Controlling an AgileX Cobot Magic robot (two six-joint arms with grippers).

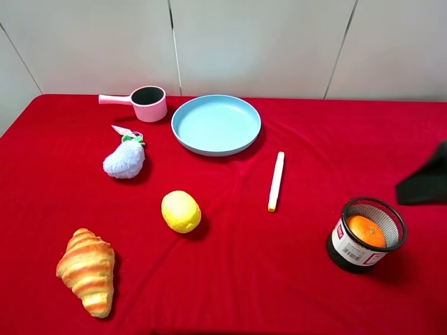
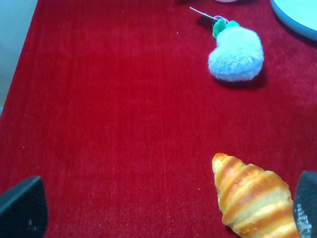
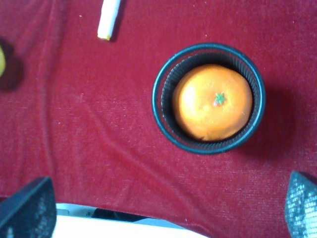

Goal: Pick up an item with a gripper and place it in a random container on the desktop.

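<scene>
The orange mandarin (image 1: pixel 366 229) lies inside the black wire-mesh cup (image 1: pixel 349 252) at the front right of the red cloth desktop (image 1: pixel 279 279). The right wrist view looks straight down on the mandarin (image 3: pixel 214 101) in the cup (image 3: pixel 163 106). My right gripper (image 3: pixel 163 208) is open and empty above it, its fingertips (image 3: pixel 29 208) wide apart; a dark part of that arm (image 1: pixel 426 183) shows at the right edge. My left gripper (image 2: pixel 163 213) is open and empty over the cloth near the croissant (image 2: pixel 255 198).
A yellow lemon-like ball (image 1: pixel 181 211), a croissant (image 1: pixel 88 271), a pale blue plush toy (image 1: pixel 124 159), a pink saucepan (image 1: pixel 147 103), a light-blue plate (image 1: pixel 216 124) and a white marker (image 1: pixel 276 181) lie on the cloth.
</scene>
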